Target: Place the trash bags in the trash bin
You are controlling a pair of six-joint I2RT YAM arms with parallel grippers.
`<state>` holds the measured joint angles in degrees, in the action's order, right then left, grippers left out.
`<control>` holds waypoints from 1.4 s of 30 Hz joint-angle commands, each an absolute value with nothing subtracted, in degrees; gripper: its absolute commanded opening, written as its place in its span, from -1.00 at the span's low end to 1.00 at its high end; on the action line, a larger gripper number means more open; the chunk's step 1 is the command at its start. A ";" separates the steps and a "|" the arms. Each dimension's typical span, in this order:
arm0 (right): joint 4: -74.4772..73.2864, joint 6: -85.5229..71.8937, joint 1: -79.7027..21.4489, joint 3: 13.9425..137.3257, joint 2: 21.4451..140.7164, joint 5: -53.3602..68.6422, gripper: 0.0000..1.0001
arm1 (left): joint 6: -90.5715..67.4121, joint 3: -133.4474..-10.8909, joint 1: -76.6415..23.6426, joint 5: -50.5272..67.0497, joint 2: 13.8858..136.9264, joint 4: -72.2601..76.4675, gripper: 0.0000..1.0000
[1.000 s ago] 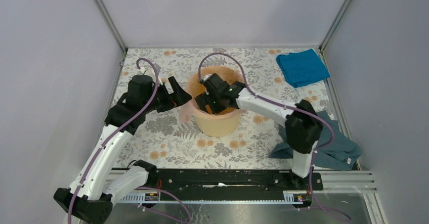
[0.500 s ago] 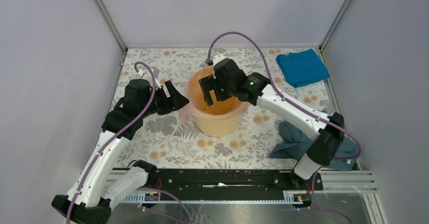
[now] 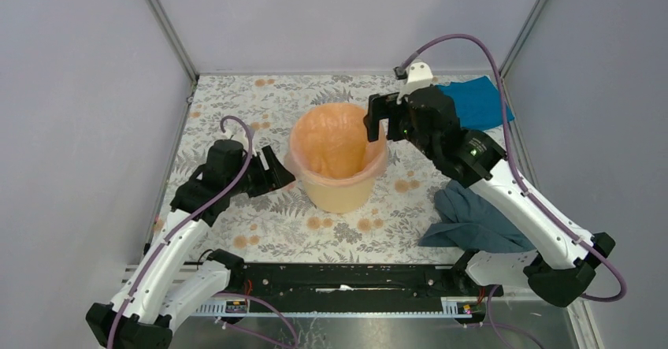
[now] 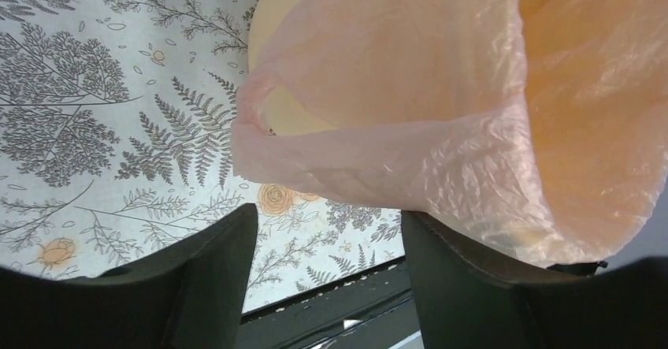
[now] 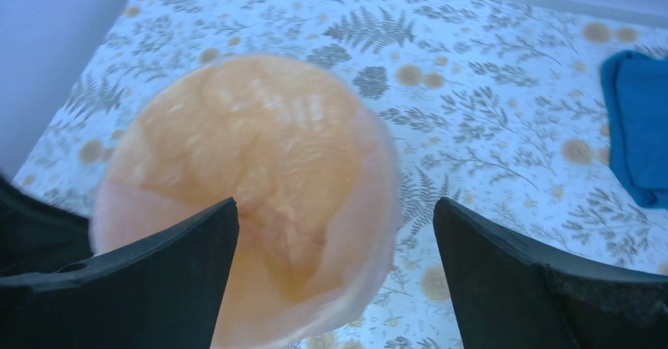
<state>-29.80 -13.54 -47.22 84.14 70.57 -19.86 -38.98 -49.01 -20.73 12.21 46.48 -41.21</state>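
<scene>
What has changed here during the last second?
The right hand rose out of the trash bin and drew back rightward, open. The left hand slid slightly toward the near edge, open beside the rim. The pink bag still lines the bin; blue cloth and grey-blue cloth stayed.

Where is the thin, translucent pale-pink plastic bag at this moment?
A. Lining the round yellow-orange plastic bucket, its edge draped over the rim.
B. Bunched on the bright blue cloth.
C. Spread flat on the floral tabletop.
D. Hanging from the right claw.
A: the thin, translucent pale-pink plastic bag fills the inside of the round yellow-orange plastic bucket and spills over its rim.
</scene>
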 commanded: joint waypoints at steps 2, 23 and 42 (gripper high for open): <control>-26.19 -16.72 -36.27 80.09 70.62 -8.29 0.99 | -38.72 -46.37 -20.85 13.71 48.02 -34.46 0.25; -10.74 -29.04 -22.65 71.87 78.79 28.36 0.98 | -39.30 -38.04 -20.91 10.00 62.82 -19.39 -1.00; 3.31 -40.93 -29.10 62.70 82.37 29.46 0.56 | -45.49 -59.08 -20.92 -7.97 32.72 -58.86 0.68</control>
<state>-2.22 -38.02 -24.14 62.02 81.43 31.88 -44.07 -49.47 -20.82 0.43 39.11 -47.03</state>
